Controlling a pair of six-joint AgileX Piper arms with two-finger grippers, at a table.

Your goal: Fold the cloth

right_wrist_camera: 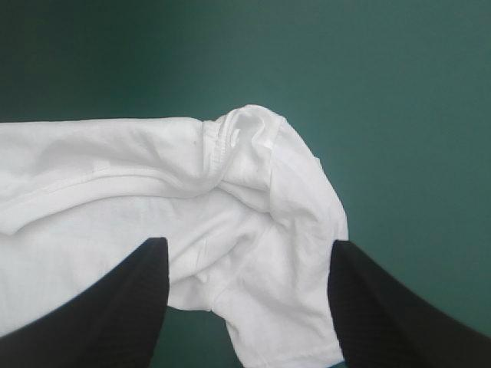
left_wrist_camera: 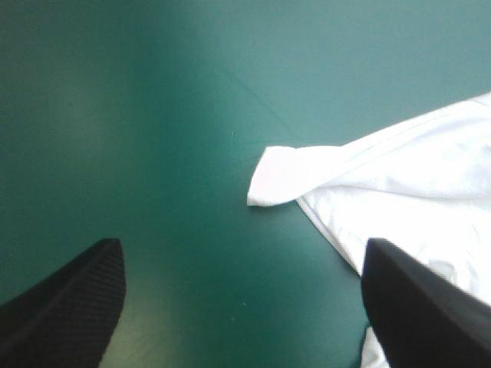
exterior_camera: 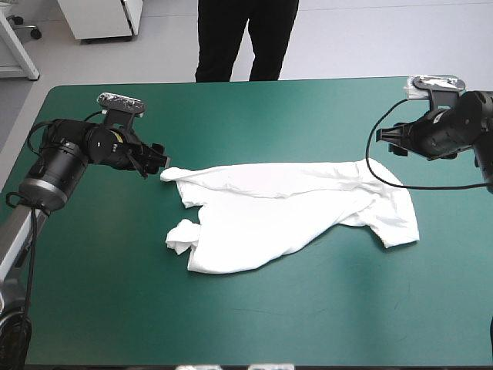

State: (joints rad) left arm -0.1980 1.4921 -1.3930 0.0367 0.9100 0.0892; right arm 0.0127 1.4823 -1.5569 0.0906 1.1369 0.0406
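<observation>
T-shirt (exterior_camera: pixel 293 212): mid-frame on the teal-green surface (exterior_camera: pixel 231 108), rumpled, no tidy fold yet
Left gripper (exterior_camera: pixel 162 163): fingers wide, empty, at its left corner
Right gripper (exterior_camera: pixel 387 140): fingers wide, empty too
To do: nearly all the folding, I think

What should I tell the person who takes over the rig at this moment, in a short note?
Left gripper: open, empty, beside the left corner of the T-shirt.
Right gripper: open, empty, at the T-shirt's right end.
T-shirt: lies rumpled and only partly spread in the middle of the table.
Done: no neat fold can be seen.
Left: probably grasp the corners, spread it flat, then fold it.
</observation>
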